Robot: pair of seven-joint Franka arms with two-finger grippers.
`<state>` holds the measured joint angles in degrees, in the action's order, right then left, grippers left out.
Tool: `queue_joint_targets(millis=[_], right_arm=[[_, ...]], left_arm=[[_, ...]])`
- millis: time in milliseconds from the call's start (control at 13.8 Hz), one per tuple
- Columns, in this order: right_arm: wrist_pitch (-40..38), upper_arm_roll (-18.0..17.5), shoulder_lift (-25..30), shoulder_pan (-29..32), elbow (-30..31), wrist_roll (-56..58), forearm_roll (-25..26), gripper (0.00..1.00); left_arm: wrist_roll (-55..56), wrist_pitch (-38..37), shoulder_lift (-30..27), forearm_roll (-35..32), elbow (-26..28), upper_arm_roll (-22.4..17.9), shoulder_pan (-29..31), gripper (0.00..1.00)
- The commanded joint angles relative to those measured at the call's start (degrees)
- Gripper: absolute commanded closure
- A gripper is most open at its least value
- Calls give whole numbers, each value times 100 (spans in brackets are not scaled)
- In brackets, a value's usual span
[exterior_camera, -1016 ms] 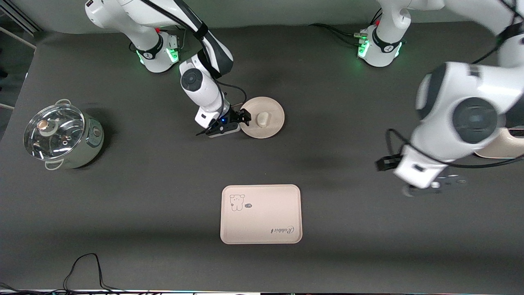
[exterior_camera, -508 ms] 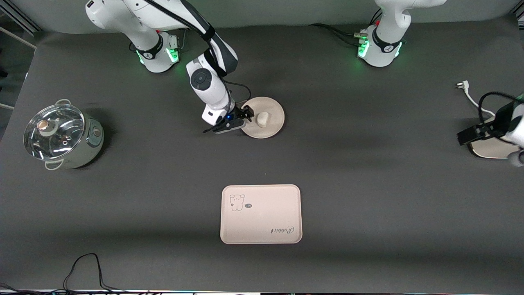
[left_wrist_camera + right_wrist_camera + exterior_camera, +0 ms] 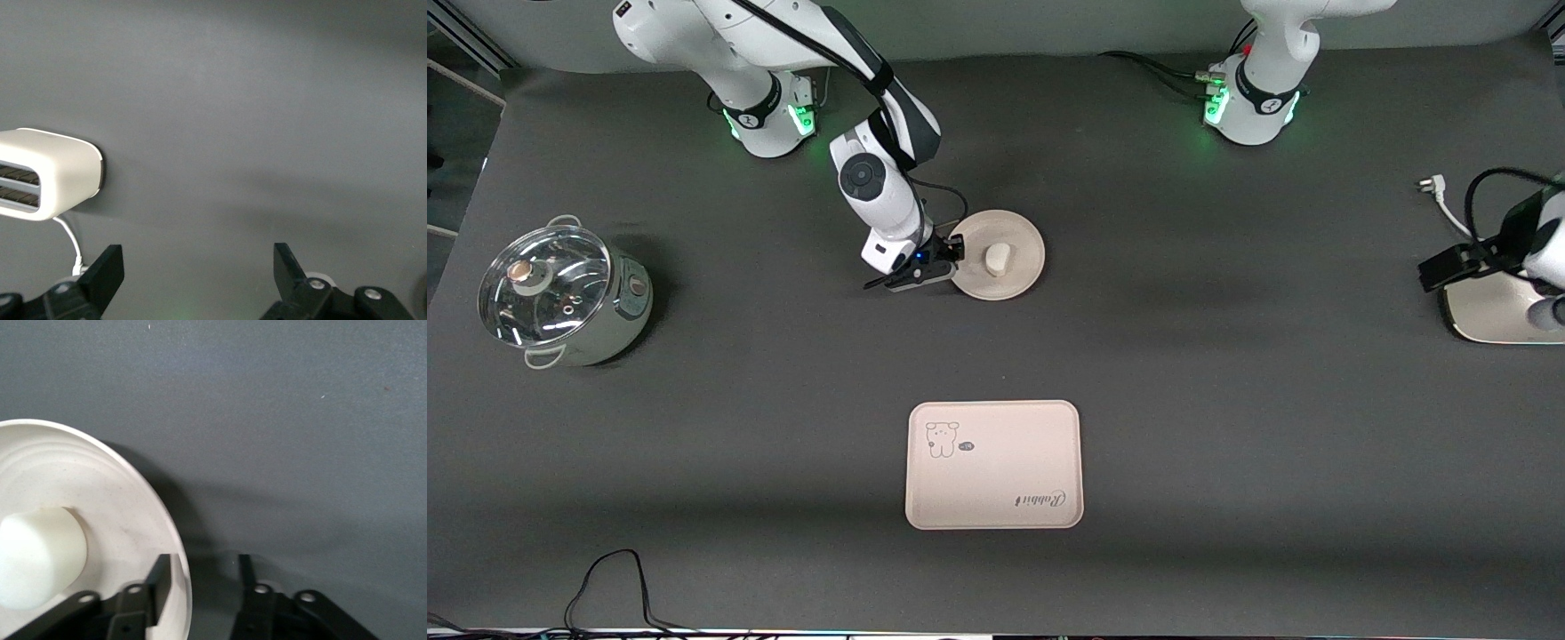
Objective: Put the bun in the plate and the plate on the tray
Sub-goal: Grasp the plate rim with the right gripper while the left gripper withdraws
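Bun (image 3: 997, 258) sits in the plate (image 3: 1021, 240), farther from the camera than the tray (image 3: 994, 464). Right gripper (image 3: 953, 252) straddles the plate's rim, fingers not yet pinched. Left gripper (image 3: 198, 267) waits wide apart near the toaster (image 3: 47, 172).

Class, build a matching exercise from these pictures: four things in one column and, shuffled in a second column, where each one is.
Things
1. small white dome-shaped bun
2. round cream plate
3. cream rectangular tray
4. glass-lidded steel pot

Places
A. toward the right arm's end of the table
B. nearest the front camera
C. on the plate
D. its rim between the right tool's fingers

Pairs: 1-C, 2-D, 3-B, 4-A
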<state>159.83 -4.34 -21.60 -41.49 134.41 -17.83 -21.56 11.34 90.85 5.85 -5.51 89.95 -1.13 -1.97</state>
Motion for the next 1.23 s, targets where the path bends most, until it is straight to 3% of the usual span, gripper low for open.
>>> queue_joint_targets(millis=[0, 508, 726, 944, 1161], right_arm=[[101, 64, 59, -96, 33, -28, -103, 100], [-170, 82, 401, -61, -29, -185, -121, 100], [-714, 363, 718, -61, -318, -177, -121, 100], [-1268, 749, 693, -52, -1089, -168, -121, 100], [-2005, 1048, 255, 175, -2493, -125, -121, 100]], left_arm=[[52, 161, 65, 32, 137, -10, -49, 0], [-18, 47, 162, 41, 84, -45, -207, 0], [-27, 46, 162, 41, 49, -72, -268, 0], [-1, 46, 215, 50, 23, -72, -268, 0], [-36, 55, 241, 67, 5, -72, -225, 0]])
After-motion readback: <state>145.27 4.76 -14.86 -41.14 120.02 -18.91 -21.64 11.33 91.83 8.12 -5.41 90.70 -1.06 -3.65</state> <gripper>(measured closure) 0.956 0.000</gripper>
